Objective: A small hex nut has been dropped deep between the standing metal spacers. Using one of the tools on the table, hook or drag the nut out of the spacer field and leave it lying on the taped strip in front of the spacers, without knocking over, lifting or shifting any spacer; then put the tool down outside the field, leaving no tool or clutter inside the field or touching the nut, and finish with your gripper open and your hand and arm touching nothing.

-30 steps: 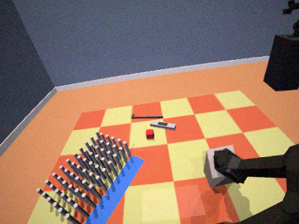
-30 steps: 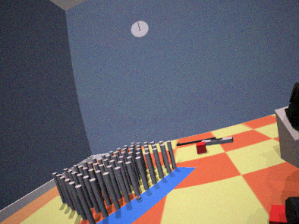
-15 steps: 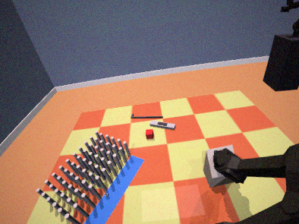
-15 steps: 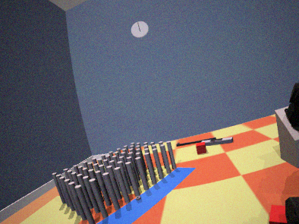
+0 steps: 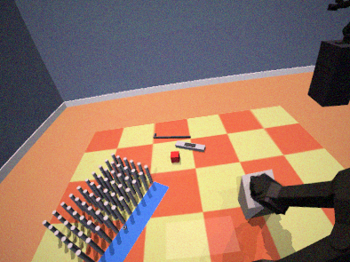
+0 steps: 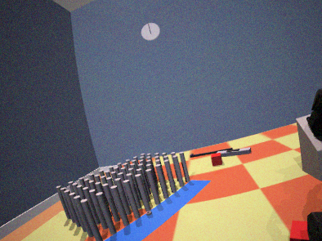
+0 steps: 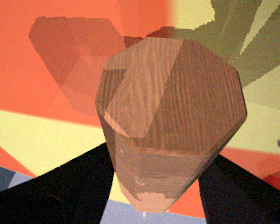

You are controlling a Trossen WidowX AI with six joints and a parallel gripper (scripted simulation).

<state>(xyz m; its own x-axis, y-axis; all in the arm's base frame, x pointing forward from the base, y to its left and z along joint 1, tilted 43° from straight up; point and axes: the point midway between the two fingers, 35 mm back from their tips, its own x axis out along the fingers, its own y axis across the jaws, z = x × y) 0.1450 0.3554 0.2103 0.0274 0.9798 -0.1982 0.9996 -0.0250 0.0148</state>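
The nut (image 5: 124, 226) (image 6: 149, 212) is a tiny ring at the front row's foot, at the spacer-side edge of the blue taped strip (image 5: 141, 218) (image 6: 169, 205). The grey spacers (image 5: 149, 173) (image 6: 185, 171) stand upright in rows behind it. My gripper (image 5: 257, 186) (image 7: 157, 153) is shut on a brown faceted wooden handle (image 7: 175, 95), far right of the field, at the grey box. The handle's lower end is hidden. A thin black hooked rod (image 5: 173, 137) (image 6: 204, 153) lies at the back, beside a flat grey bar (image 5: 200, 147) (image 6: 243, 151).
A red cube (image 5: 175, 157) (image 6: 216, 159) lies in front of the grey bar. The pale grey box (image 5: 249, 209) (image 6: 310, 152) stands beneath my gripper in the top view. A second red block (image 6: 299, 229) shows at the exterior view's lower right. A black pedestal (image 5: 330, 72) stands at the back right.
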